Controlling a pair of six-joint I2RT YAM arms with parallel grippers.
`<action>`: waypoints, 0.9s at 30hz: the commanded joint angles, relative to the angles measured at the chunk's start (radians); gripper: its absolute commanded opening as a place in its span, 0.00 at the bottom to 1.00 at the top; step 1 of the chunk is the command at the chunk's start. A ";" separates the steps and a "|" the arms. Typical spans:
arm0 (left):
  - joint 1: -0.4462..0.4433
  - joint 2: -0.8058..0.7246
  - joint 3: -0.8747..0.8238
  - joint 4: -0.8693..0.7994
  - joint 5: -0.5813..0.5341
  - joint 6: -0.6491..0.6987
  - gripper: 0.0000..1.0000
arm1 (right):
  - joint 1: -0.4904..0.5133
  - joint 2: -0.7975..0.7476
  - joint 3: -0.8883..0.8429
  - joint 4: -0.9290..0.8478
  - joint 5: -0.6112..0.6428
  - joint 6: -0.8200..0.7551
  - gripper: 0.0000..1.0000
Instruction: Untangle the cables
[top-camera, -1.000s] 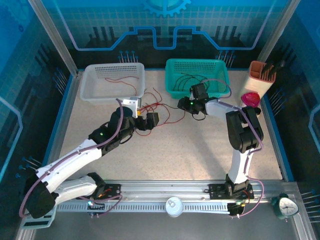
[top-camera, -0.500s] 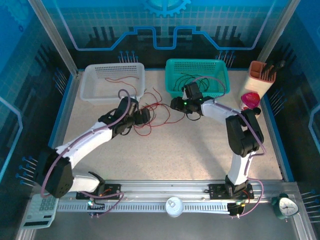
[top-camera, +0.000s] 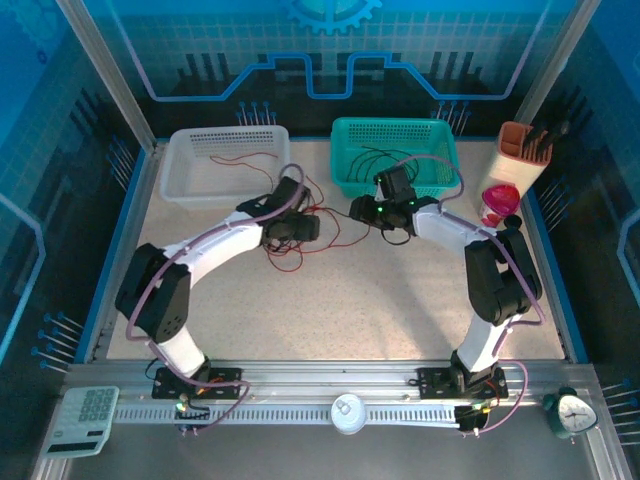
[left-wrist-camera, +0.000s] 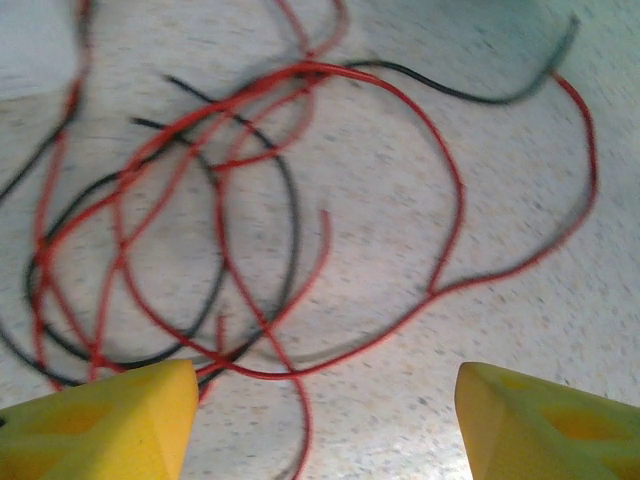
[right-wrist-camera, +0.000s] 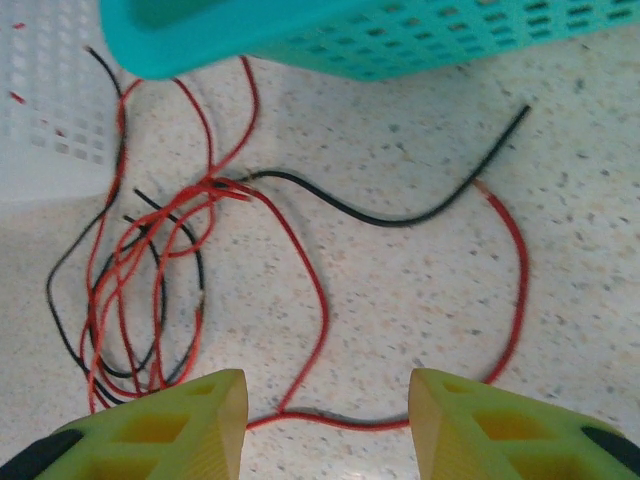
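Observation:
A tangle of thin red and black cables (top-camera: 318, 222) lies on the table between the two baskets. In the left wrist view the loops (left-wrist-camera: 200, 230) spread just ahead of my left gripper (left-wrist-camera: 325, 430), whose yellow fingers (left-wrist-camera: 110, 420) stand partly open above the table; a red strand runs down between them, ungripped. My left gripper (top-camera: 305, 228) hovers over the tangle's left side. My right gripper (top-camera: 358, 210) is at the tangle's right side, open (right-wrist-camera: 328, 425), with a red cable (right-wrist-camera: 330, 420) lying on the table across the gap between its fingertips. A black cable (right-wrist-camera: 400, 215) trails right.
A white basket (top-camera: 180, 185) at the back left holds a red wire; a teal basket (top-camera: 345, 150) at back centre holds black wires, and its wall (right-wrist-camera: 400, 35) is close ahead of the right gripper. A pen holder (top-camera: 525, 150) and a pink cup (top-camera: 500, 205) stand at the right.
My left arm has swung forward and right, bringing its gripper low over the tangle, and its jaws have narrowed somewhat. The right gripper has barely shifted.

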 joint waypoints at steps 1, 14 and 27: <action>-0.079 0.048 0.055 -0.064 -0.010 0.127 0.70 | -0.040 -0.052 -0.043 -0.023 0.025 -0.003 0.48; -0.198 0.401 0.465 -0.155 0.076 0.186 0.67 | -0.285 -0.314 -0.206 -0.071 -0.067 -0.018 0.49; -0.245 0.659 0.804 -0.297 -0.041 0.211 0.51 | -0.410 -0.459 -0.277 -0.091 -0.150 -0.016 0.50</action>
